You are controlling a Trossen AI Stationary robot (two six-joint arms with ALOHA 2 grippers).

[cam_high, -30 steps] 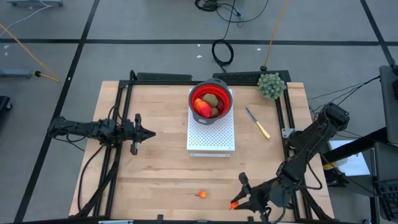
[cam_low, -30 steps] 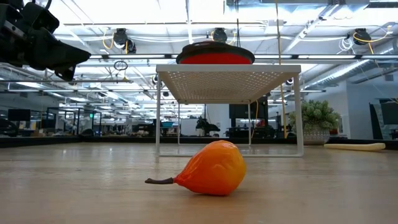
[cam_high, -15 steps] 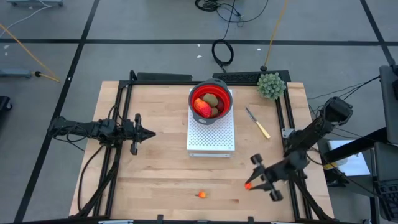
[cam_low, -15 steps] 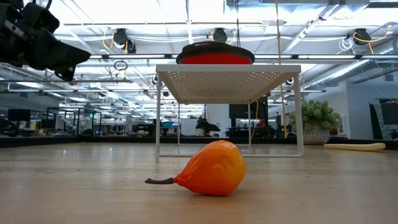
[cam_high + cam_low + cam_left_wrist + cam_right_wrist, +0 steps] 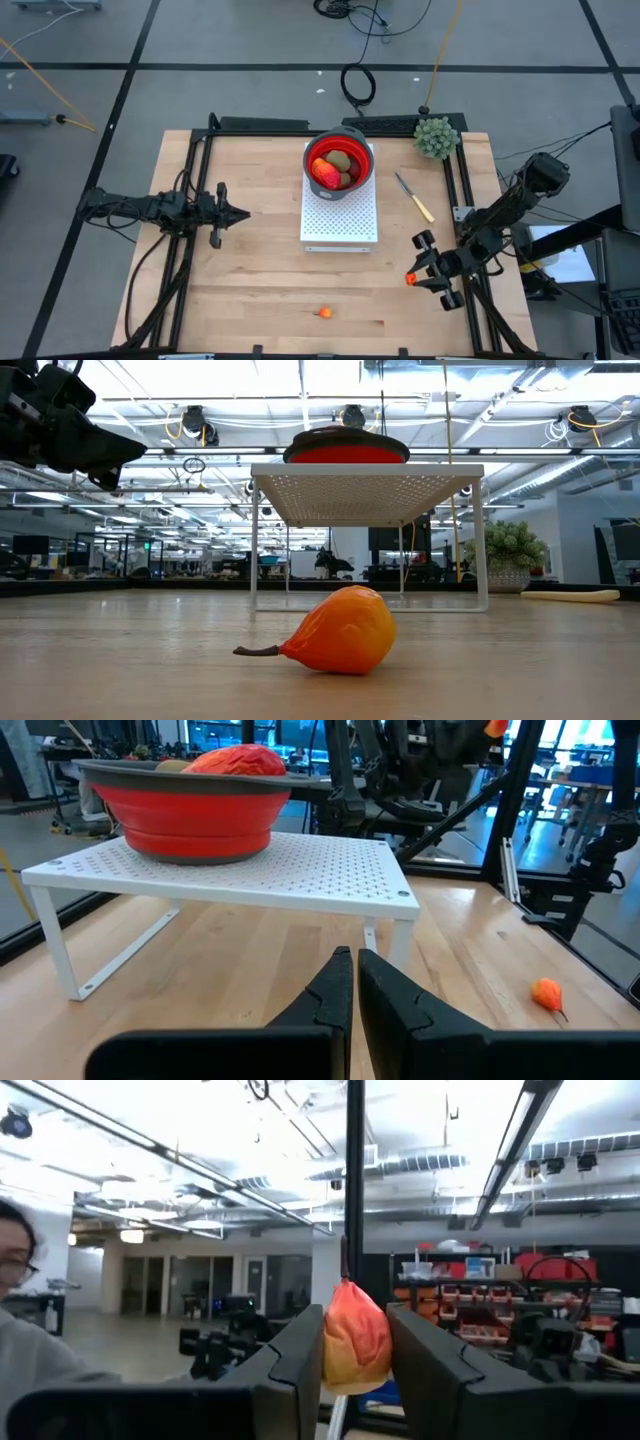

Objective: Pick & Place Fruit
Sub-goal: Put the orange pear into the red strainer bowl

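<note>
Aloft, right gripper [image 5: 411, 279] clamping 1 orange fruit [image 5: 355, 1342], long axis seemingly upright, stem upward.

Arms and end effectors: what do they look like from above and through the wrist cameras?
Both arms are dark, thin and jointed. The left end effector tapers to a narrow point with two dark fingers that have angular, faceted faces. The right end effector has broad, flat dark fingers. Dark cables trail off the table behind the right arm. No markings are legible.
</note>
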